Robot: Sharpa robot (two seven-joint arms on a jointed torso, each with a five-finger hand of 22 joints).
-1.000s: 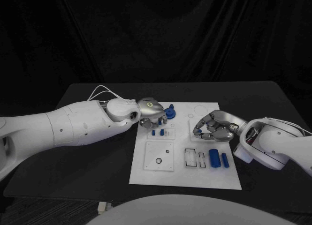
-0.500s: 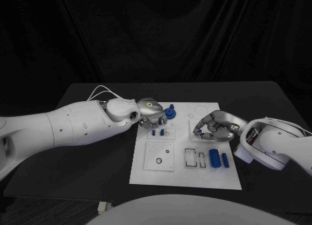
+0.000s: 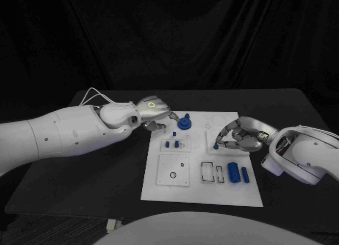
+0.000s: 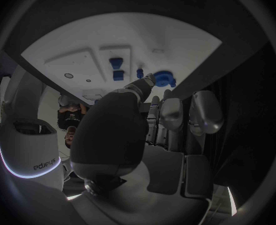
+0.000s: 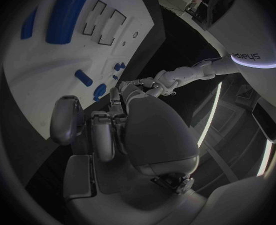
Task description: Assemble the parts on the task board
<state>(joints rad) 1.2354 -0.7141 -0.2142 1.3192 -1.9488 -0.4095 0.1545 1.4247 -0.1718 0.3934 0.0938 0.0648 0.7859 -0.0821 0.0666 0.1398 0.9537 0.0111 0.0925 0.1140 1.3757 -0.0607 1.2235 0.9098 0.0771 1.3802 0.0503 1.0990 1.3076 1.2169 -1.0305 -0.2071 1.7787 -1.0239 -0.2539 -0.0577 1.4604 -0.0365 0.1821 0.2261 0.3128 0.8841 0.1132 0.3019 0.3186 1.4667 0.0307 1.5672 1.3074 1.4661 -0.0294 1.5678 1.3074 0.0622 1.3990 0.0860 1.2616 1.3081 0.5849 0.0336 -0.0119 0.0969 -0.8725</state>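
Observation:
The white task board (image 3: 201, 190) lies mid-table. A round blue part (image 3: 184, 122) stands near its far edge, with two short blue pegs (image 3: 172, 145) upright in a small block nearer me. My left hand (image 3: 154, 113) hovers off the board's far left corner, fingers apart and holding nothing. In the left wrist view one fingertip (image 4: 145, 82) points at the round blue part (image 4: 165, 78). My right hand (image 3: 239, 137) sits over the board's right side with fingers curved. A small blue peg (image 3: 215, 146) lies on the board by its fingertips, apparently apart from them (image 5: 83, 77).
Two long blue pieces (image 3: 238, 173) lie at the board's near right, beside two empty rectangular slots (image 3: 212, 172). A square plate with a dark hole (image 3: 173, 170) takes the near left. A white cable (image 3: 96, 97) loops behind the left arm.
My left hand has drawn back slightly to the left near the board's far left area. The right hand has shifted slightly right, uncovering the small blue peg.

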